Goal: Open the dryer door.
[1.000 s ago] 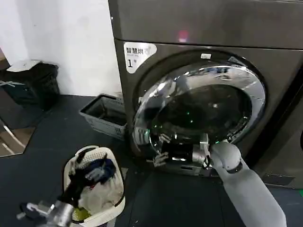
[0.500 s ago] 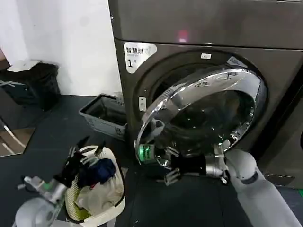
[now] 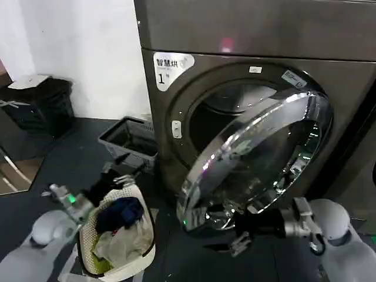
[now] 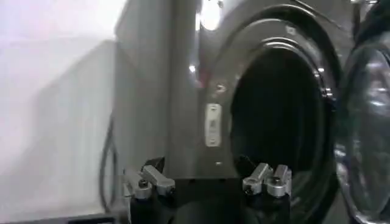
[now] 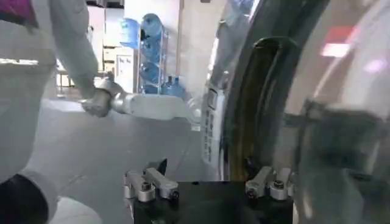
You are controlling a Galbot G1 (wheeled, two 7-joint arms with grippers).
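Pretty dim on my end, glare streaks all over the chrome door (image 3: pixel 258 158), white wall (image 4: pixel 55 91) blown out, wrist feeds soft.

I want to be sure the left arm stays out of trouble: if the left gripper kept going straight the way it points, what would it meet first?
Most likely the dryer: the open left gripper faces its front panel beside the dark drum opening. Depth is hard to judge.

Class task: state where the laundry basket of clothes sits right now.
In the head view the laundry basket stands on the dark floor at lower left, in front of the dryer, just beside the left claw and nearer the robot than the grey crate.
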